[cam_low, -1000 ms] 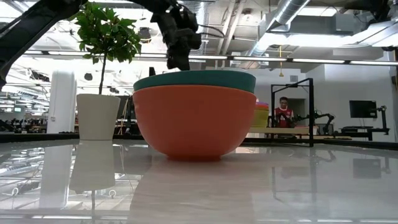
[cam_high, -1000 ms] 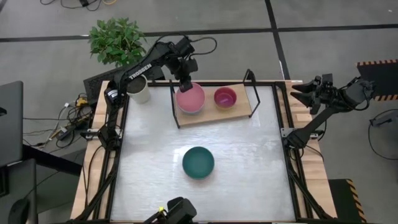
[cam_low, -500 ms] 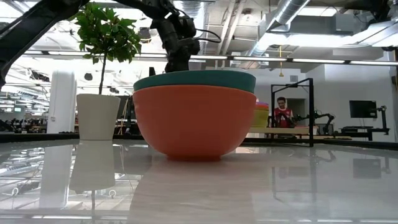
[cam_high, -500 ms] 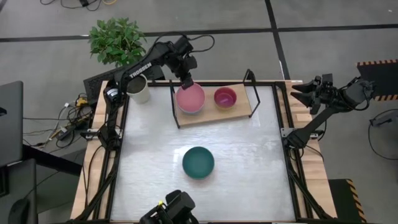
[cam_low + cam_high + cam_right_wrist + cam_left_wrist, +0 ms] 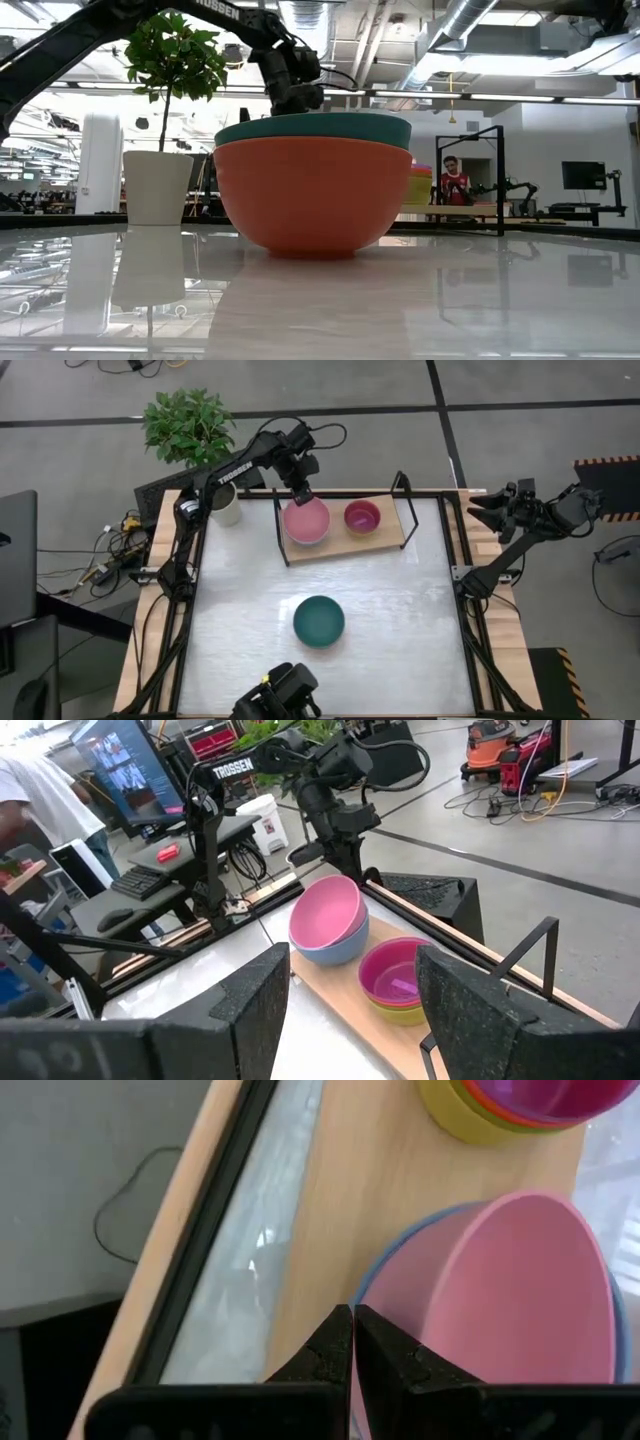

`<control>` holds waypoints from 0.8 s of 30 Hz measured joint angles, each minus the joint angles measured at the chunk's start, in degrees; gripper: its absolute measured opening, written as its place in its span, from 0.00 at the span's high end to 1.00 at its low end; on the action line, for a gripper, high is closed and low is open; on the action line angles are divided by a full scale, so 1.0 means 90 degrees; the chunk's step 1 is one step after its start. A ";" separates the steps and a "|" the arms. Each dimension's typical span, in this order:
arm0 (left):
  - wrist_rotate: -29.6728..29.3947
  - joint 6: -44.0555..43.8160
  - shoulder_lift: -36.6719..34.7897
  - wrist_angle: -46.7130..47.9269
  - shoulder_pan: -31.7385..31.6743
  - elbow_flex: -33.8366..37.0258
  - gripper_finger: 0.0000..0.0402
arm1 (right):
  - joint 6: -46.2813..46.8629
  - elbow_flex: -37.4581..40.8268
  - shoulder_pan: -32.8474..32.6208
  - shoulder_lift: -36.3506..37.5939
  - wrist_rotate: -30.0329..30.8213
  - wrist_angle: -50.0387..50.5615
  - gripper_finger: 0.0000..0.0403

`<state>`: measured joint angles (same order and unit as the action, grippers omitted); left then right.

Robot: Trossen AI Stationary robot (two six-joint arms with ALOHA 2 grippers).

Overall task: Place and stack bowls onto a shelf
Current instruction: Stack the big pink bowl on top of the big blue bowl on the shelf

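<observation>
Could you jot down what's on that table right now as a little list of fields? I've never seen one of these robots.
Shelf: low light-wood board with black metal end frames, at the table's far edge.
On shelf, left: pink bowl nested in a blue bowl.
On shelf, right: purple bowl stacked in a yellow bowl.
On table: teal bowl inside an orange-red bowl, not yet shelved.
Left gripper: fingers shut, empty, above the pink bowl's far rim.
Right gripper: fingers open, parked off the table's right side.
Beside shelf: white pot with a green plant.
</observation>
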<state>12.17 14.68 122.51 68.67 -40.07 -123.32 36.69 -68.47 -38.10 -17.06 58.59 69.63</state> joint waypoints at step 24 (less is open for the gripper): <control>0.0977 0.0185 0.0055 0.1002 -0.0033 -0.0154 1.00 | 0.0090 -0.0001 0.0000 0.0000 0.0000 0.0238 0.40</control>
<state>20.97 16.34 123.00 77.69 -40.38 -124.71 37.50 -68.48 -38.11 -17.06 58.59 71.77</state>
